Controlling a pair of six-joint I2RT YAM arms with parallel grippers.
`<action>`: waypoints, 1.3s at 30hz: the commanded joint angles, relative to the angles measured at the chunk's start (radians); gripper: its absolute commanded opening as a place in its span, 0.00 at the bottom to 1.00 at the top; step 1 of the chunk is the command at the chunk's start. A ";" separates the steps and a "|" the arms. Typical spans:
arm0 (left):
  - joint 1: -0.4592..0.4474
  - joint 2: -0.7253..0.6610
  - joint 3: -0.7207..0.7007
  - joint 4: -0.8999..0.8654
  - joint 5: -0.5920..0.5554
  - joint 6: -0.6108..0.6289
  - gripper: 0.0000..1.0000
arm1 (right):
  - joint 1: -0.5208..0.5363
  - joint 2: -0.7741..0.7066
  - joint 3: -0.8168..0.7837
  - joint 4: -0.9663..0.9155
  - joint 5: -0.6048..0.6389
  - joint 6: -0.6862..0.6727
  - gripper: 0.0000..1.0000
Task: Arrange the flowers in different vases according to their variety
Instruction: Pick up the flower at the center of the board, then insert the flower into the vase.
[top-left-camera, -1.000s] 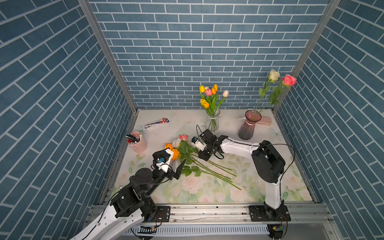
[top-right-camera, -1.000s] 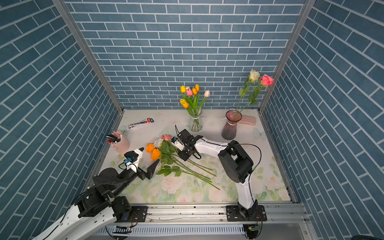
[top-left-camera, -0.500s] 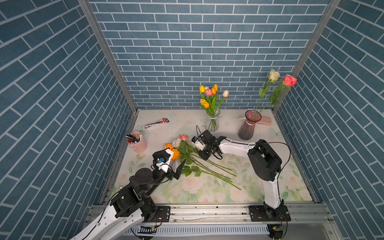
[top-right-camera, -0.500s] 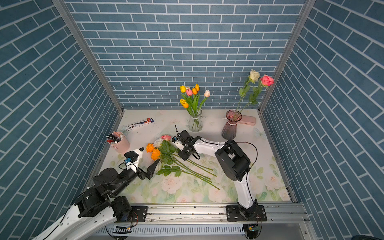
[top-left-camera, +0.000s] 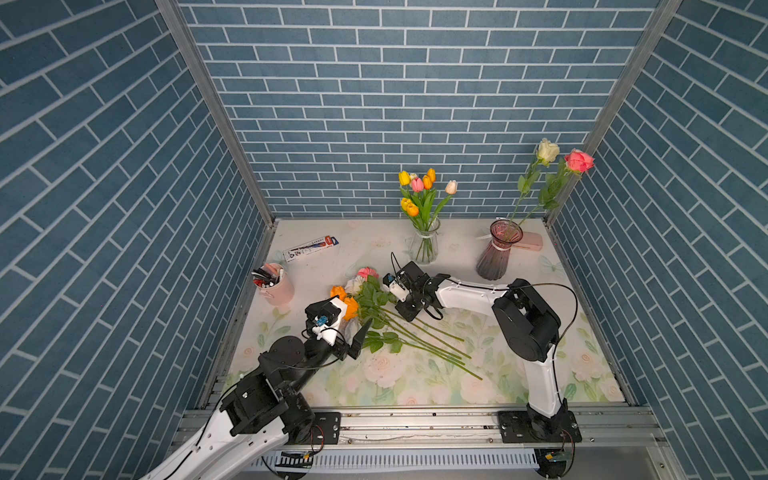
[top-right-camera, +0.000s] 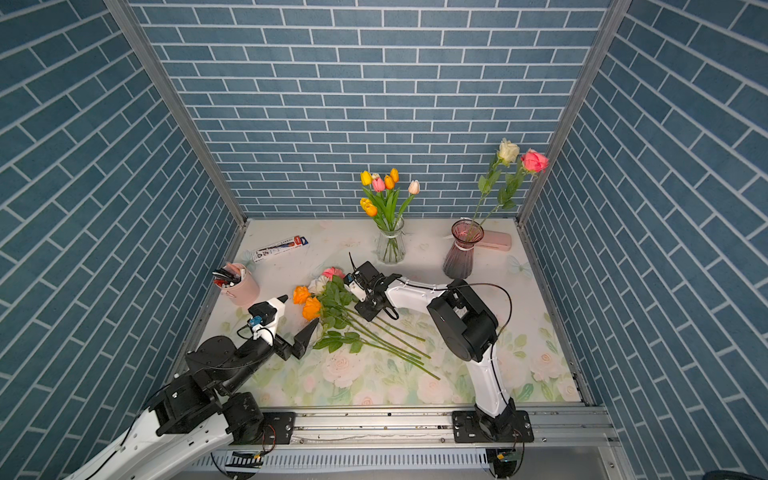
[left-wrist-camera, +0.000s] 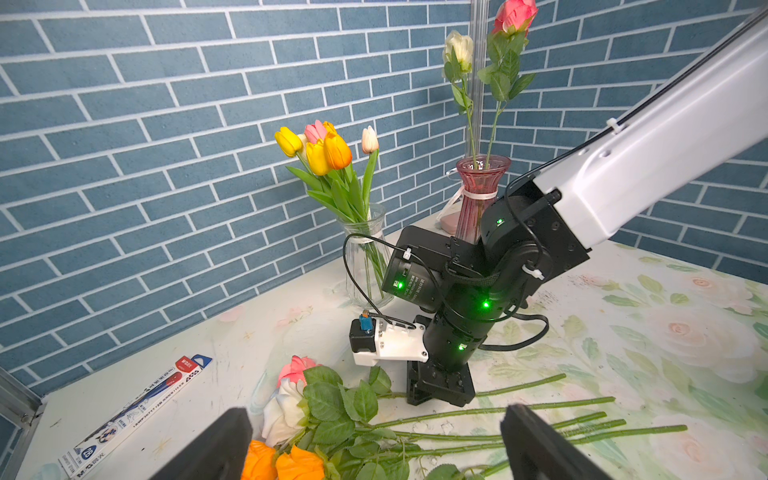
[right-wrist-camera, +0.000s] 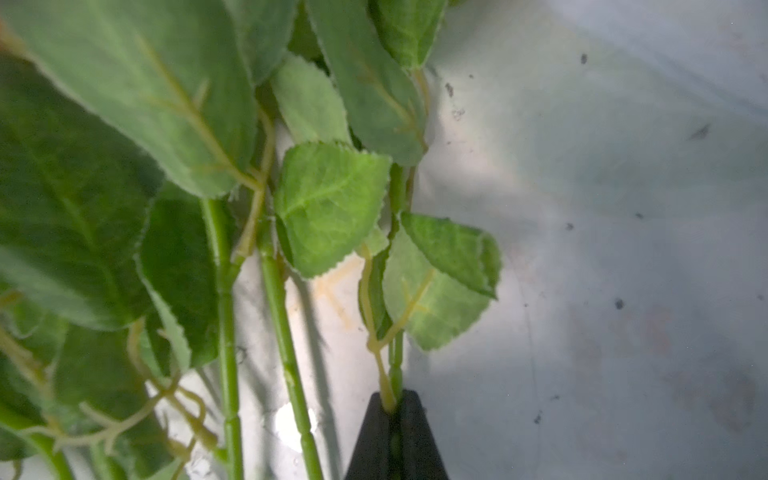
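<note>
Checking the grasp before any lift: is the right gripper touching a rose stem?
Touching. The right wrist view shows the right gripper shut, with a green rose stem pinched between its black fingertips.

The right gripper (right-wrist-camera: 394, 409) has finished closing: its jaws, part open a second ago, now meet on a thin green rose stem (right-wrist-camera: 397, 357) at the edge of the bunch of loose roses (top-left-camera: 376, 297), with a pale leaf stalk (right-wrist-camera: 384, 380) caught beside it. In both top views the right arm's elbow (top-left-camera: 525, 322) sits slightly nearer the left arm (top-left-camera: 286, 353) than a second ago, its white forearm (top-left-camera: 469, 293) swung a little that way.
</note>
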 joint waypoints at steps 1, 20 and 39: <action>0.007 -0.015 -0.011 0.013 0.005 0.007 1.00 | 0.006 -0.127 -0.036 0.044 0.072 0.049 0.00; 0.007 -0.036 -0.011 0.017 0.002 0.007 1.00 | 0.010 -0.902 -0.449 0.684 0.262 0.001 0.00; 0.008 -0.027 -0.011 0.020 -0.005 0.008 1.00 | -0.411 -0.771 -0.188 1.073 0.493 -0.192 0.00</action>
